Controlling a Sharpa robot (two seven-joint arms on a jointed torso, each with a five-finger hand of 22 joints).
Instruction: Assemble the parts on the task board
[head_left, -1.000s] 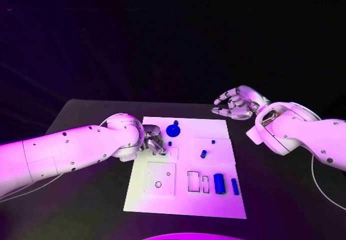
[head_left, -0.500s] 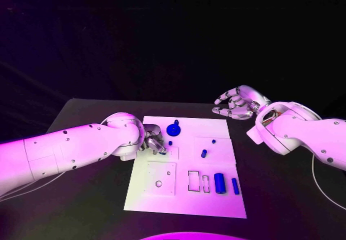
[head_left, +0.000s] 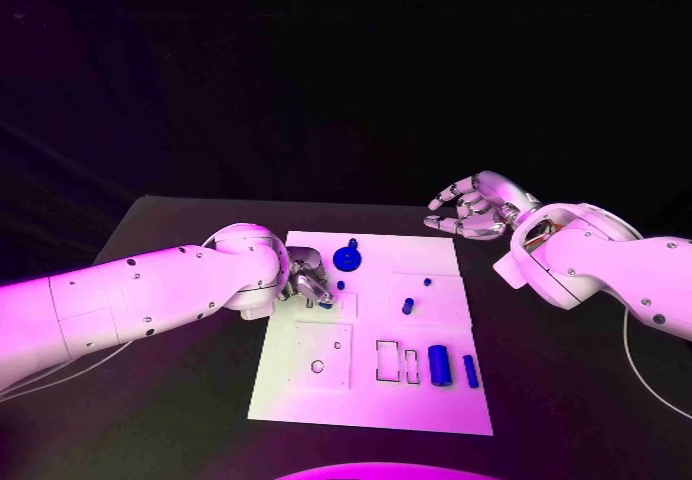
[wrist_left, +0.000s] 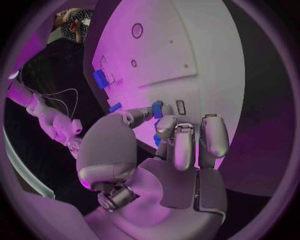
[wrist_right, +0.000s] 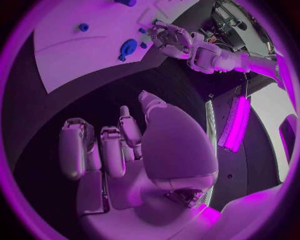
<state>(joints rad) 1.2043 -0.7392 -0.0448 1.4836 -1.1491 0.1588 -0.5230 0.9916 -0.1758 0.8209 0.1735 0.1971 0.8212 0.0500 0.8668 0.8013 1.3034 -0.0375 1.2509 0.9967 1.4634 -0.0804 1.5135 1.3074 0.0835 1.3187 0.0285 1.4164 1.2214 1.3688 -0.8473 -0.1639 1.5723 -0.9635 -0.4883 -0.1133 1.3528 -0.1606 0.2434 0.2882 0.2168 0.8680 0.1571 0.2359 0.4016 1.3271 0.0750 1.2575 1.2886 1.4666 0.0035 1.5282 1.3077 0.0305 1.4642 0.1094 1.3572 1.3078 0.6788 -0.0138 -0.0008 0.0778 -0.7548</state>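
Two white, smooth-shelled arms reach over the black bench (head_left: 173, 440); the left hand (head_left: 307, 279), silver and glossy, lies over the far-left part of the flat white task board (head_left: 433, 405), its fingers (wrist_left: 182, 142) curled down toward the plate; in the left wrist view a small blue part (wrist_left: 157, 109) sits between thumb and finger tips, pinched there as far as can be told; another blue bit shows just below those fingers, touching or beside them, I cannot tell which; the right hand (head_left: 470, 207) hovers off the board's far-right corner above the dark bench, fingers bent inward and parted, grasping nothing; on the board a round, knob-like blue part (head_left: 346, 260) stands near the far edge, just beside the left hand; a small blue peg (head_left: 407, 307) rests mid-board; a short blue cylinder (head_left: 437, 365) and a slimmer blue bar (head_left: 470, 371) lie side by side toward the near-right; rectangular outlined slots (head_left: 387, 361) and a small round hole (head_left: 316, 368) mark the matte plate
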